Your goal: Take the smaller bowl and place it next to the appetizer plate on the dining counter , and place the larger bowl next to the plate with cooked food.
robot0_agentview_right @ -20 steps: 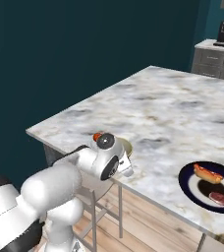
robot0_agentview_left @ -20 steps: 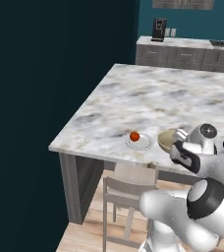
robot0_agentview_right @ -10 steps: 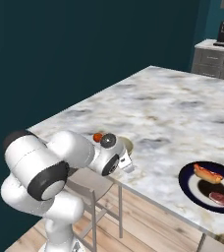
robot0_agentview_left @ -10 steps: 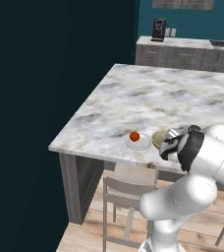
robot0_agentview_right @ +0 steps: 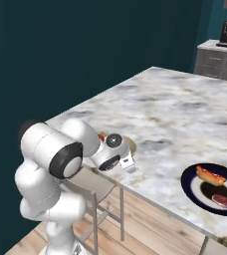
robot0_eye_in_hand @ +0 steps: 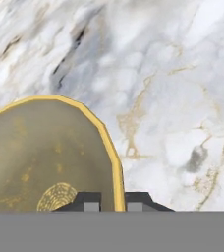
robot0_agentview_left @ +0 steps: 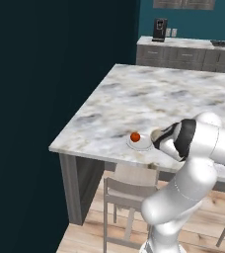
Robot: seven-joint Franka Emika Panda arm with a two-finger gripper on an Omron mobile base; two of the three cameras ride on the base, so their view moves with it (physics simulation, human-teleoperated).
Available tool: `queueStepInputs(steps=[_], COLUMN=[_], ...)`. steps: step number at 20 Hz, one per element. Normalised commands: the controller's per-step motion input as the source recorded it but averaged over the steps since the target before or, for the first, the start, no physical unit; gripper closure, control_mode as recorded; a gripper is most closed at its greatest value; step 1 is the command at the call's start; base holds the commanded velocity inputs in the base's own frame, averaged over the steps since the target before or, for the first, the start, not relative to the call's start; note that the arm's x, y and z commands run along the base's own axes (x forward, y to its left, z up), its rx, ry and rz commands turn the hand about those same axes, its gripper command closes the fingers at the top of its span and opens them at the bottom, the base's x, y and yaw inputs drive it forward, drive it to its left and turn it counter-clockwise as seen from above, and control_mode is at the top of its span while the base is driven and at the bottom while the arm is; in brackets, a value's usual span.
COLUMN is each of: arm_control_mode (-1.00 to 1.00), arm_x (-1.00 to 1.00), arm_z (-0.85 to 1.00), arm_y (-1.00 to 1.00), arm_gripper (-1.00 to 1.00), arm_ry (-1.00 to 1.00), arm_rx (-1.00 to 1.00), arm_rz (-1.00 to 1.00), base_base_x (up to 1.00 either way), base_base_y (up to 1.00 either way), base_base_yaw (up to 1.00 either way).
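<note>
Moved: arm swung left | gripper (robot0_eye_in_hand: 110,199) pinches smaller bowl (robot0_eye_in_hand: 45,157) rim | appetizer plate (robot0_agentview_left: 139,144) just beside, chair (robot0_agentview_left: 127,190) below

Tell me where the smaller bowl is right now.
The smaller bowl is pinched by its rim in the hand, low over the dining counter near its front edge, right beside the appetizer plate in the left base view.

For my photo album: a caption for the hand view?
Fingers pinch the smaller bowl by its rim above the dining counter.

A home kitchen: marbled dining counter (robot0_agentview_left: 183,99), grey cabinets (robot0_agentview_left: 183,58), probably a coffee machine (robot0_agentview_left: 159,29).
</note>
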Motion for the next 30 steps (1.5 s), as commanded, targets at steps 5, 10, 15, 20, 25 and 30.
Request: queueStepInputs(steps=[5, 10, 15, 20, 25, 30], arm_control_mode=[-1.00, -1.00, -1.00, -1.00, -1.00, -1.00], arm_x=[0.06, -0.26, -0.42, -0.07, -0.05, -0.62], arm_z=[-0.37, 0.10, 0.83, 1.00, 1.00, 1.00], arm_y=[-0.27, -0.07, -0.25, -0.05, -0.28, -0.50], arm_gripper=[1.00, -1.00, -1.00, -1.00, -1.00, -1.00], arm_ry=[0.01, -0.10, -0.22, -0.04, 0.00, 0.00], arm_rx=[0.01, 0.02, 0.09, 0.01, 0.00, -0.12], arm_rz=[0.00, 0.02, 0.08, 0.24, 0.23, 0.04], base_base_x=[0.00, 0.00, 0.00, 0.00, 0.00, 0.00], base_base_y=[0.00, 0.00, 0.00, 0.00, 0.00, 0.00], base_base_yaw=[0.00, 0.00, 0.00, 0.00, 0.00, 0.00])
